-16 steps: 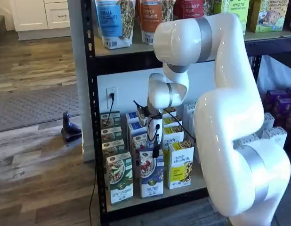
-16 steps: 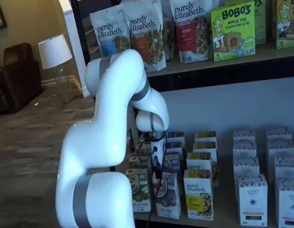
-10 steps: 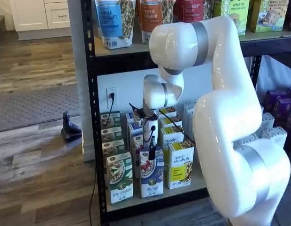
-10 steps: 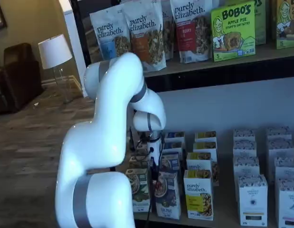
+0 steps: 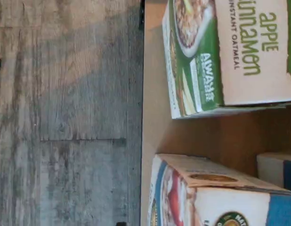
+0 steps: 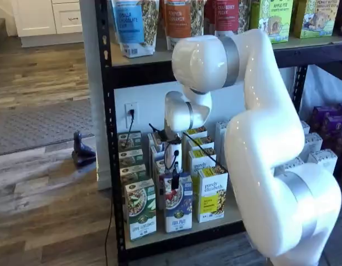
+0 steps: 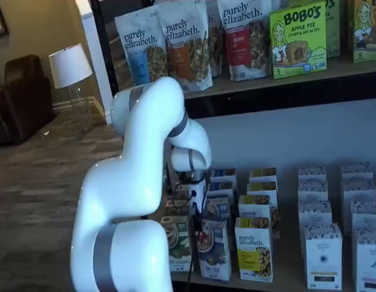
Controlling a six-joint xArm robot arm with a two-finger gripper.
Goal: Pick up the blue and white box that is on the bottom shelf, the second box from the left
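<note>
Wood-plank flooring [image 6: 43, 183] is stretching out to one side of the black rack [image 6: 107, 138], and bags and cartons are lining the upper board. I am looking at the bottom shelf [image 6: 182, 235], where the blue and white box [image 6: 178, 204] is standing upright at the front of its row, between the green and white carton [image 6: 141, 209] and the yellow and white carton [image 6: 212, 194]. In both shelf views my arm [image 6: 259, 138] is reaching in from the front, with the gripper [image 6: 175, 178] hanging just above that blue and white box [image 7: 215, 249]. I am only seeing dark fingers edge-on there, but the jaws are standing at their widest and are holding nothing. The wrist view is showing the green carton [image 5: 230, 52] beside the blue one [image 5: 216, 197].
</note>
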